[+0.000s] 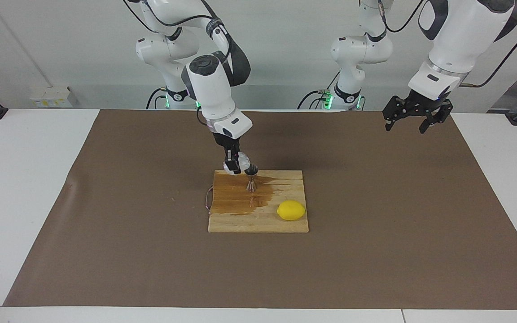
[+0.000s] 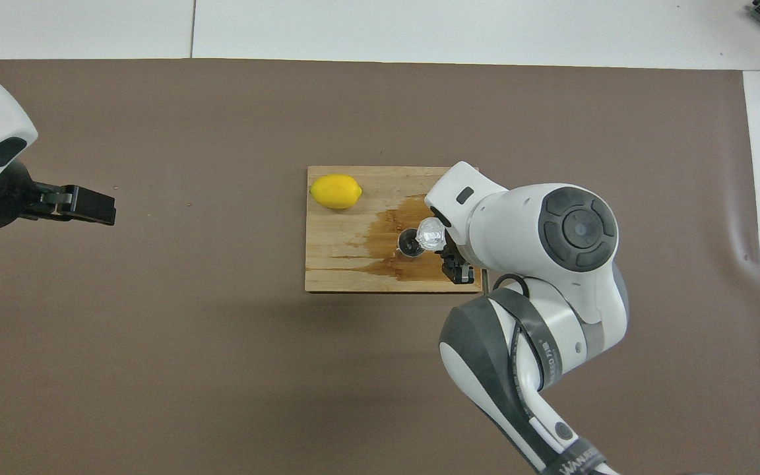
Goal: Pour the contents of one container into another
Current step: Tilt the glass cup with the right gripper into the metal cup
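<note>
Right gripper (image 1: pixel 233 165) clamps the glass cup (image 1: pixel 242 160), tipped over the jigger (image 1: pixel 251 178) on the board (image 1: pixel 258 222). Lemon (image 1: pixel 291 210) at jigger's 4 o'clock, facing view. Left gripper (image 1: pixel 412 117) waits, fingers apart, empty. Risk: narrow mouth; spill widens existing wet stain (image 1: pixel 240 202).

Wooden board (image 1: pixel 258 220), grain visible, wet-stained; shiny steel jigger (image 1: pixel 251 178); clear faceted glass cup (image 2: pixel 431 234); matt brown paper sheet (image 1: pixel 375 224).

The small faceted clear glass cup (image 1: pixel 242 161) (image 2: pixel 431 233) hangs tipped over the mouth of the upright hourglass-shaped steel jigger (image 1: pixel 251 178) (image 2: pixel 410 242), which stands on the wet wooden board.
</note>
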Controlling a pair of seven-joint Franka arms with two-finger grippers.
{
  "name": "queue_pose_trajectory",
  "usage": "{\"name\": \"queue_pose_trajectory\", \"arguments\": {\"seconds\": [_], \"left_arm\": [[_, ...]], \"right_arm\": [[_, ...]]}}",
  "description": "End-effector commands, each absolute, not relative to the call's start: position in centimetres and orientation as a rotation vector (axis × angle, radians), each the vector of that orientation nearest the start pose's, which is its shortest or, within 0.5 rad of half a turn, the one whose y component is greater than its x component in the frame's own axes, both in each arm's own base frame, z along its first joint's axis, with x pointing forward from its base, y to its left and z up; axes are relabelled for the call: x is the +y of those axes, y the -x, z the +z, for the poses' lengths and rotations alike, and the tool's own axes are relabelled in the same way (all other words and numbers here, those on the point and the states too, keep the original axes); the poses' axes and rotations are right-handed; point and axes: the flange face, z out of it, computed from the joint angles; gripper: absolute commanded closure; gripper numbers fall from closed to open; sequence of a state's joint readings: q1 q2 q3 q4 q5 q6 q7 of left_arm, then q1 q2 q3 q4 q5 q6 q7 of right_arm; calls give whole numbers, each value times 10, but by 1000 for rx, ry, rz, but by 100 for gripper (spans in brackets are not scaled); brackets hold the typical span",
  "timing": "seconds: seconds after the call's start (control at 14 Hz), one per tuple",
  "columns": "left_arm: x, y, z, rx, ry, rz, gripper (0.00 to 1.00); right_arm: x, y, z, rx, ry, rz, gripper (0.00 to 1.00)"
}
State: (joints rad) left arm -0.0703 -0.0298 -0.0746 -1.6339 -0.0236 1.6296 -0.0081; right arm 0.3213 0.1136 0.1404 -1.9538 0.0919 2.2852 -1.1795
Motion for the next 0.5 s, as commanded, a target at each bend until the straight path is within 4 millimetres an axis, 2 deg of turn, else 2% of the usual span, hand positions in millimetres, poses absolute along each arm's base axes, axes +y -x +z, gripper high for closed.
{"name": "queue_pose_trajectory", "arguments": {"seconds": [0.0, 0.43], "left_arm": [[-79, -541, 619, 224, 3144, -23, 0], [-79, -541, 619, 224, 3144, -23, 0]], "right_arm": [[267, -536, 444, 2187, -2201, 386, 70], [263, -540, 454, 2177, -2343, 536, 70]]}}
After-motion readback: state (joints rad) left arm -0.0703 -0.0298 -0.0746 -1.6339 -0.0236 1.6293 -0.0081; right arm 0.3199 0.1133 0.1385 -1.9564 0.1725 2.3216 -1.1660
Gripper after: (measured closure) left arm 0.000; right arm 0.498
